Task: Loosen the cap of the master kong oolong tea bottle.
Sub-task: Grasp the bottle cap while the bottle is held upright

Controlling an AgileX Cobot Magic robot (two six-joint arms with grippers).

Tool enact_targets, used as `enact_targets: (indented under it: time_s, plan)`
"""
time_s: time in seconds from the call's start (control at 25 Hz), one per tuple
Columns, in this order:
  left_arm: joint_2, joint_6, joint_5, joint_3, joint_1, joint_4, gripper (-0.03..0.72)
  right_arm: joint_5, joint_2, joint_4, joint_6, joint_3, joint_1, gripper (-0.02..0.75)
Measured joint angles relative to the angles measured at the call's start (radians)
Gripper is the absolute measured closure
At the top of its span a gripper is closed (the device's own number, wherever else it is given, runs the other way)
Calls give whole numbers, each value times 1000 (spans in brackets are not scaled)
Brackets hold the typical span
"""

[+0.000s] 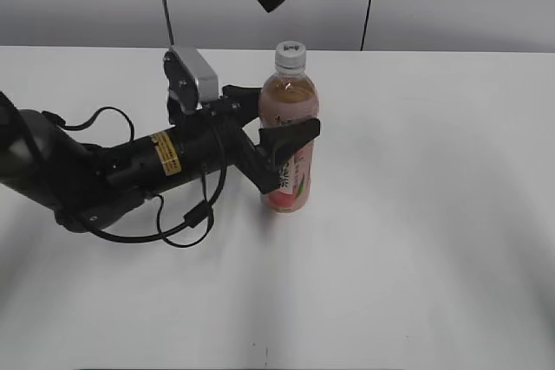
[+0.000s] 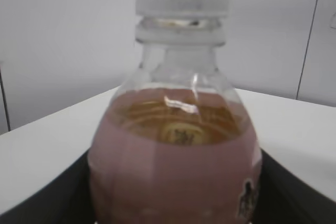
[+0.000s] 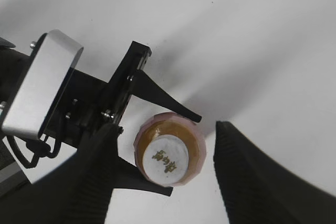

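White cap (image 3: 166, 160) sits below our spread right gripper (image 3: 163, 177), which we hold still at a tilt while our left gripper (image 1: 290, 140) clamps the bottle (image 1: 289, 140).

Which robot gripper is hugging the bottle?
The left gripper, pressed around the bottle. The right gripper just hangs open above the cap.
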Motion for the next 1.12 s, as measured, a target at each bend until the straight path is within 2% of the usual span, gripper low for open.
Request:
enact_targets:
  time_s: [0.16, 1.12]
  plan:
    - [38, 2, -24, -2, 0, -2, 247, 0, 0, 0, 0, 0, 0, 297]
    - [14, 3, -1, 4, 0, 13, 233, 2, 0, -3, 1, 0, 0, 298]
